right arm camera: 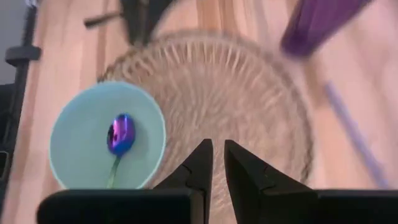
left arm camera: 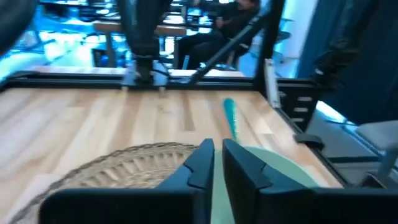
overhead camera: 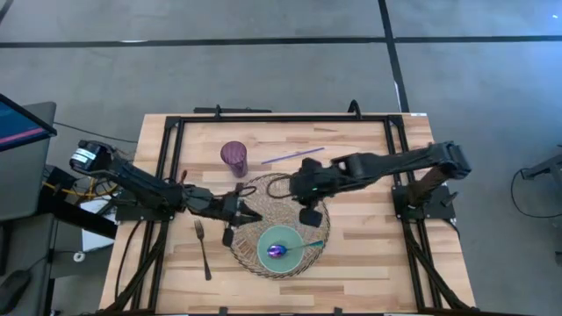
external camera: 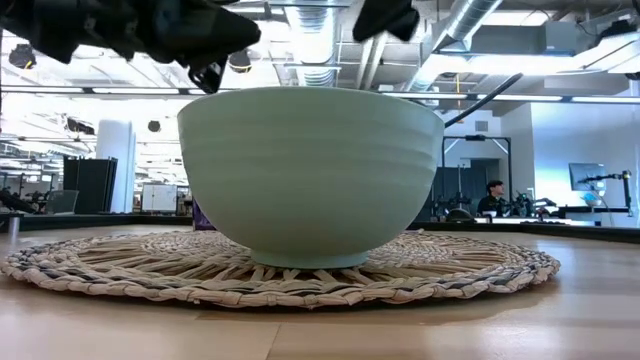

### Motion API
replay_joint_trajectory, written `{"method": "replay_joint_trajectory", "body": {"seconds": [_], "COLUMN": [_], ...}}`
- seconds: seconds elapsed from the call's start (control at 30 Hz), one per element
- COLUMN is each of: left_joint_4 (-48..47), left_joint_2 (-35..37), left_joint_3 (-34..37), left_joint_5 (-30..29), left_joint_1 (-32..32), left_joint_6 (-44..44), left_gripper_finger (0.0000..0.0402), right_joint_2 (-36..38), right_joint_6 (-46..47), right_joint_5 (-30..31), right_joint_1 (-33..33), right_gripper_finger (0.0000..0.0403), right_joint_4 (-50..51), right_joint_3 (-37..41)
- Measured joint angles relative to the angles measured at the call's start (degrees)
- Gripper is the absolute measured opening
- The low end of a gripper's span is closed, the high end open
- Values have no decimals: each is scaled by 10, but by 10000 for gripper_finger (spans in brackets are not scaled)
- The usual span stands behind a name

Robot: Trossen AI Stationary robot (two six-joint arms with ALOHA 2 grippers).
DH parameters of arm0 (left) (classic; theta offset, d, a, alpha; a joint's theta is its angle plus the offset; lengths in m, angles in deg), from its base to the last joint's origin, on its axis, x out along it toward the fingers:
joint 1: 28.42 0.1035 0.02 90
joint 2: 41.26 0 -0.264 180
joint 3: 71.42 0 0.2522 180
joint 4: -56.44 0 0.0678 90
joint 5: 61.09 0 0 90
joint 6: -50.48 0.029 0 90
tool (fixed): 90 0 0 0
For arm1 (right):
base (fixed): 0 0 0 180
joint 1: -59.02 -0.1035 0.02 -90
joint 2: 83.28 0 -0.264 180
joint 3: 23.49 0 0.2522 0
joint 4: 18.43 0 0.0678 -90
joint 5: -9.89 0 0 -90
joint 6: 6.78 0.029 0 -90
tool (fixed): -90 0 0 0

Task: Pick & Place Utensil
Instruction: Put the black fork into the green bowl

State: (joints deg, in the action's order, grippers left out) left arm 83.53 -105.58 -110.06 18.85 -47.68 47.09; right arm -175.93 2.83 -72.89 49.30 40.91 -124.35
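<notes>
We see the spoon (overhead camera: 283, 250) lying in the bowl (overhead camera: 294, 237); the right tool (overhead camera: 309, 213) and left tool (overhead camera: 235, 218) hover nearby, seemingly nearly closed, empty.

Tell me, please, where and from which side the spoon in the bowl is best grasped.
Probably the teal handle of the spoon, where it sticks out over the rim of the green bowl toward the right arm's side. Its iridescent head lies deep inside the bowl, so the right tool, nearly closed above the woven mat, should descend from above there.
</notes>
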Motion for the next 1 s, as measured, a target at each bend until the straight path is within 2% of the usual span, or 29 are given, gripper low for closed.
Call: {"method": "replay_joint_trajectory", "body": {"seconds": [0.1, 0.27, 0.37, 0.5, 0.57, 0.67, 0.83, 0.9, 1.0], "left_joint_4": [-40, -114, -189, -318, -387, -480, -647, -712, -802], "left_joint_2": [25, 51, 58, 56, 54, 50, 45, 43, 40], "left_joint_3": [-15, -59, -95, -151, -180, -214, -220, -220, -220], "left_joint_5": [-26, -81, -129, -194, -212, -227, -224, -189, -102], "left_joint_1": [1, 1, 0, 0, 0, -6, -23, -31, -44], "left_joint_6": [-1, 5, 12, -17, -54, -117, -300, -392, -523], "left_gripper_finger": [58, 86, 93, 95, 95, 95, 95, 95, 95], "right_joint_2": [43, 106, 131, 149, 147, 148, 145, 138, 130], "right_joint_6": [-50, -62, -107, -158, -171, -152, -110, -120, -130], "right_joint_5": [-1, -24, -38, -94, -129, -183, -192, -193, -193], "right_joint_1": [15, 64, 90, 127, 151, 185, 208, 205, 198], "right_gripper_finger": [36, 36, 36, 36, 36, 36, 36, 36, 36], "right_joint_4": [-78, -186, -290, -433, -479, -484, -447, -435, -433], "right_joint_3": [54, 170, 248, 323, 335, 335, 335, 335, 336]}}
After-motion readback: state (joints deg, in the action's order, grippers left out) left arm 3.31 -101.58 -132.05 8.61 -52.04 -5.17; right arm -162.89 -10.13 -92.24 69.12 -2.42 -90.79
